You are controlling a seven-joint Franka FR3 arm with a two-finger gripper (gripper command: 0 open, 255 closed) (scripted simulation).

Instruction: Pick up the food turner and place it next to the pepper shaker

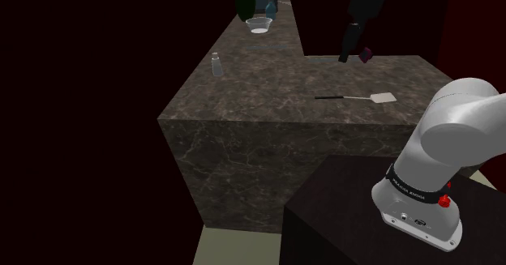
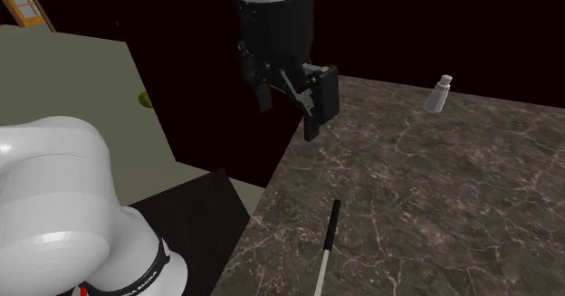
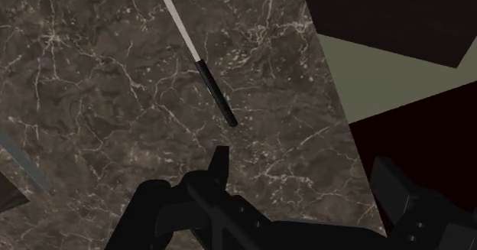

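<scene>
Just hanging above the table (image 1: 268, 109) with the tool (image 2: 290, 113) spread wide and empty, near the turner (image 1: 365, 98) lying flat on the table, well apart from the small pepper shaker (image 1: 216, 64).

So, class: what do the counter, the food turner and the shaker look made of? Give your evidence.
Counter: dark stone, perhaps marble, from pale veins. Food turner: flat white blade, black handle; material unclear. Shaker: pale grey, faintly see-through, maybe glass.
</scene>
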